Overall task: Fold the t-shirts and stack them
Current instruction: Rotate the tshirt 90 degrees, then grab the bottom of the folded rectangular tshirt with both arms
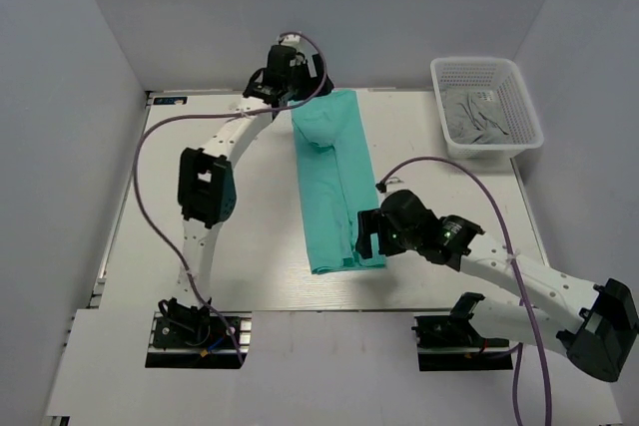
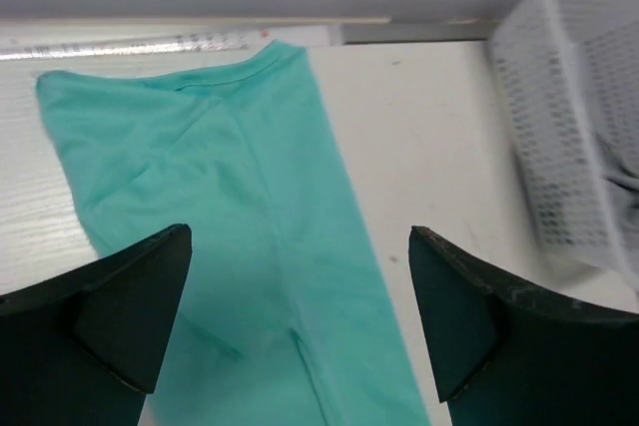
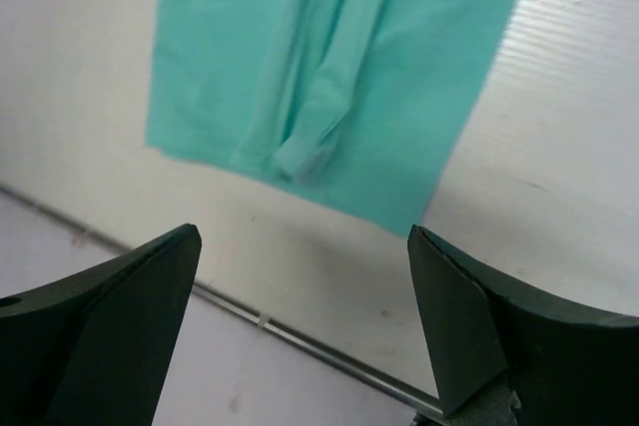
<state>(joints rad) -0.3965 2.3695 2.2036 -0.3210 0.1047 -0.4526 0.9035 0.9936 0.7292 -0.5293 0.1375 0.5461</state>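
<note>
Grey walls: plain, closing three sides.
Surface: white, wood-grained.
T-shirt: teal, mid-surface, reaching from far edge toward near edge, folded lengthwise into a strip; crosswise folds and stacking seem left.
Basket: far right corner, holding grey cloth.
Left fingers: wide apart, empty, above far end.
Right fingers: wide apart, empty, above near end.

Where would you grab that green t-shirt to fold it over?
Probably at its short ends. The t-shirt lies flat as a long narrow strip, so its near hem and collar end are the free edges: come down from above, left gripper at the collar, right gripper at the hem.
</note>
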